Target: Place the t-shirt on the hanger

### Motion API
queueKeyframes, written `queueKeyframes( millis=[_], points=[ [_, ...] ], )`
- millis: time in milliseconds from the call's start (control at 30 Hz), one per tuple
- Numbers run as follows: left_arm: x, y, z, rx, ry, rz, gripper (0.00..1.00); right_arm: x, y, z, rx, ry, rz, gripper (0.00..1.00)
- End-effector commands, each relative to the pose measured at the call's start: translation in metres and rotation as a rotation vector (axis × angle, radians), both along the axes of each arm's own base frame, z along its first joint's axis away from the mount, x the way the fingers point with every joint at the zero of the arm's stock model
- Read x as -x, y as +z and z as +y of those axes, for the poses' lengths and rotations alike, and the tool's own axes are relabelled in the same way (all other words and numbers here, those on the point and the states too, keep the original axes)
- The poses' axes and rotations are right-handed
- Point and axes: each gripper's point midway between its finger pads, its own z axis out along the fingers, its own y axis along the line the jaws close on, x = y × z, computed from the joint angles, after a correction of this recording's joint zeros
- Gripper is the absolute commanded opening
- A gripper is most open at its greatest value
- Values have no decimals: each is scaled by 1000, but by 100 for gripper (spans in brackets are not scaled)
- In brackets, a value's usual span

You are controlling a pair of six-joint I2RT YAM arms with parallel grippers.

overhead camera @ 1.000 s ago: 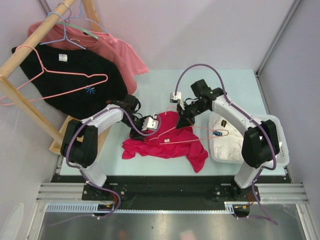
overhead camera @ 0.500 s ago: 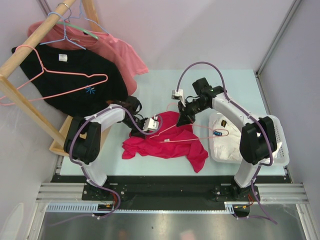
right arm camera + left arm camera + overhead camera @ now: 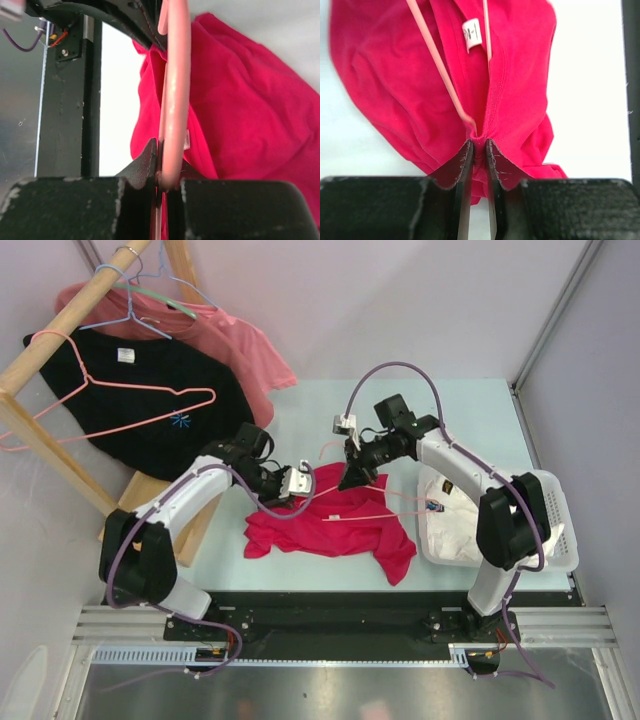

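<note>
The crimson t-shirt (image 3: 335, 525) lies crumpled on the pale table between the two arms. My left gripper (image 3: 298, 483) is shut on a pinch of its neckline at the shirt's upper left edge. In the left wrist view the fabric (image 3: 395, 85) bunches up between the fingertips, with the white neck label (image 3: 472, 34) just beyond. The pink wire hanger (image 3: 375, 513) lies slanted over the t-shirt. My right gripper (image 3: 352, 477) is shut on its wire near the hook. The right wrist view shows that pink wire (image 3: 173, 95) clamped upright in front of the red cloth (image 3: 245, 105).
A white basket (image 3: 565, 530) holding white cloth stands at the right edge. At the left, a wooden rack (image 3: 50, 445) carries a black t-shirt (image 3: 150, 405), a salmon-pink t-shirt (image 3: 245, 355) and other wire hangers (image 3: 140, 325).
My left gripper has shut on the t-shirt's neckline and pulled slightly up and left. My right gripper has carried the hanger a little to the left.
</note>
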Motion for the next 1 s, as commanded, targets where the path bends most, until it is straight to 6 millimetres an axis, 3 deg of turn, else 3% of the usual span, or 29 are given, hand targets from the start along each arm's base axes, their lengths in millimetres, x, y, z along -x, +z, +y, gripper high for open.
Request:
queueKeyframes(
  millis=[0, 233, 400, 467, 500, 633, 700, 767, 800, 967],
  points=[
    [17, 35, -14, 111, 0, 2, 19, 9, 20, 23, -99, 66, -33, 0],
    [37, 58, -21, 175, -5, -27, 17, 22, 7, 58, -125, 145, -48, 0],
    [47, 72, -26, 242, 57, -36, 18, 24, 12, 82, -170, 167, -49, 0],
    [44, 75, -18, 245, 127, -63, 20, 24, 12, 86, -173, 172, -47, 0],
    [44, 75, -14, 244, 145, -63, 27, 24, 11, 86, -173, 173, -48, 0],
    [38, 53, 25, 168, 211, -40, 49, 23, 8, 78, -160, 171, -53, 0],
    [37, 29, 46, 93, 220, 0, 58, 23, 7, 72, -151, 163, -46, 0],
    [34, 15, 59, 60, 231, 26, 61, 22, 8, 68, -150, 155, -48, 0],
    [33, 5, 61, 47, 228, 62, 62, 22, 11, 66, -153, 153, -53, 0],
    [26, -8, 59, 45, 202, 109, 64, 24, 12, 62, -144, 145, -54, 0]
  ],
)
